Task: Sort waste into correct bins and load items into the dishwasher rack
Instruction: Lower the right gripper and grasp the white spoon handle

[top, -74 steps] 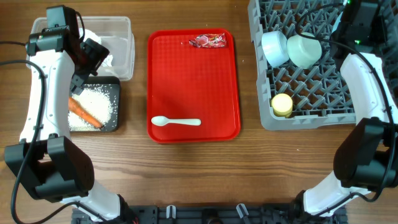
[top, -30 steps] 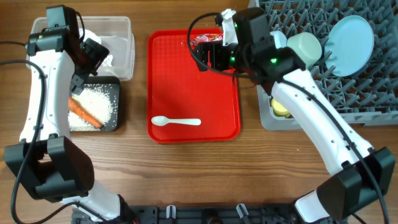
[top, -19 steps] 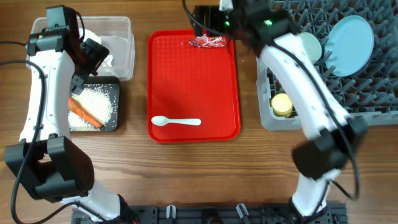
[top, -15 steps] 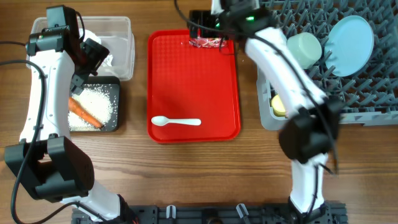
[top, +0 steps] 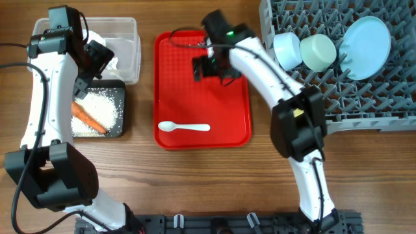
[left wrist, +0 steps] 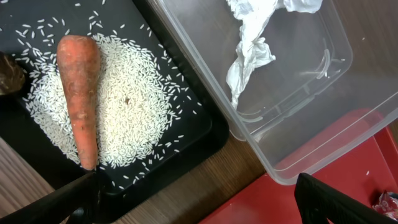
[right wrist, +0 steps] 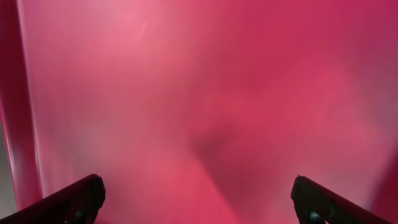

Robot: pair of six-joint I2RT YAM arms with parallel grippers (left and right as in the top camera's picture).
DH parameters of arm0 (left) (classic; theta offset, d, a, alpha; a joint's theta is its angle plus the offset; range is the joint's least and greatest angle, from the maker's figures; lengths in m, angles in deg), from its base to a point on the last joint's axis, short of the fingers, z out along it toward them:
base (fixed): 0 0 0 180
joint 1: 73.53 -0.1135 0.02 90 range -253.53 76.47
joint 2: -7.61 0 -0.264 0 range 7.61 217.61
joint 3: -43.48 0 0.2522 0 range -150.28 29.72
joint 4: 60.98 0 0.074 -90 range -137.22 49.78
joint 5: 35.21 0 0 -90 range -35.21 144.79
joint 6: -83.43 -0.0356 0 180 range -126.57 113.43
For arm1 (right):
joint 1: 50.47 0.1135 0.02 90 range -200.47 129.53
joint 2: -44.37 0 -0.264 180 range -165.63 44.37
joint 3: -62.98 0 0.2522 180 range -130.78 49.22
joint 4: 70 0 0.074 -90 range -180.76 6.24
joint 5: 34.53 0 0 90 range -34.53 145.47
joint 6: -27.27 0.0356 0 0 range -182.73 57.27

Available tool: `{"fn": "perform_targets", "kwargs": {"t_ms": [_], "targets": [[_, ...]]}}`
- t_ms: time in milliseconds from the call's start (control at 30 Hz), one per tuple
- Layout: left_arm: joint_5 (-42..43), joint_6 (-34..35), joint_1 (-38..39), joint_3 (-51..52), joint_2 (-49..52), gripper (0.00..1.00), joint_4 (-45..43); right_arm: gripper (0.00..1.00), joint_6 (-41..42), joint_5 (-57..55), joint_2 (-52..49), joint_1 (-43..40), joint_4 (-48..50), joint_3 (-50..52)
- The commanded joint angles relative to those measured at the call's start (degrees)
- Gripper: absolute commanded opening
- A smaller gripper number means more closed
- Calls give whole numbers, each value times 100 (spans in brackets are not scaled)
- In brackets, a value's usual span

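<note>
Both spread, empty: left gripper (left wrist: pixel 198 186), right gripper (top: pixel 208 68) over far half of red tray (top: pixel 175 84); white spoon (top: pixel 184 127) lies at tray's near end, judged light, stiff, slick: pinch across mid-handle.

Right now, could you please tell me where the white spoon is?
Overhead, the white spoon lies on the red tray near its front edge, between the black tray on the left and the grey rack.

red serving tray (top: pixel 182 91); white spoon (top: pixel 184 127); orange carrot (left wrist: pixel 81 93); white rice (left wrist: pixel 134 118); black tray (left wrist: pixel 112 18); grey rack (top: pixel 312 97)
</note>
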Motion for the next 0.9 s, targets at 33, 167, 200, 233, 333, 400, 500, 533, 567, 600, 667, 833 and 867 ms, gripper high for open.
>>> {"fn": "perform_targets", "kwargs": {"t_ms": [33,167,200,233,333,400,500,533,567,600,667,833,867], "targets": [[-59,72,7,-7,-157,100,4,96,-898,157,149,850,-457,-15],[-59,72,7,-7,-157,100,4,92,-1545,85,142,1296,-664,2],[-59,72,7,-7,-157,100,4,91,-1744,44,142,1377,-664,52],[-59,72,7,-7,-157,100,4,89,-1945,-13,142,1458,-649,129],[-59,72,7,-7,-157,100,4,80,-2428,-20,142,1547,-544,380],[-59,72,7,-7,-157,100,4,79,-2653,-20,140,1554,-407,603],[-59,72,7,-7,-157,100,4,78,-2771,-15,140,1543,-197,892],[-59,72,7,-7,-157,100,4,78,-2778,-17,140,1539,-186,914],[-59,72,7,-7,-157,100,4,76,-2811,-17,140,1539,-186,914],[-59,72,7,-7,-157,100,4,74,-2865,-13,140,1539,-186,914],[-59,72,7,-7,-157,100,4,68,-2905,9,140,1539,-186,914],[-59,72,7,-7,-157,100,4,38,-2909,4,138,1547,-181,920],[-59,72,7,-7,-157,100,4,32,-2907,4,138,1547,-166,927]]}}
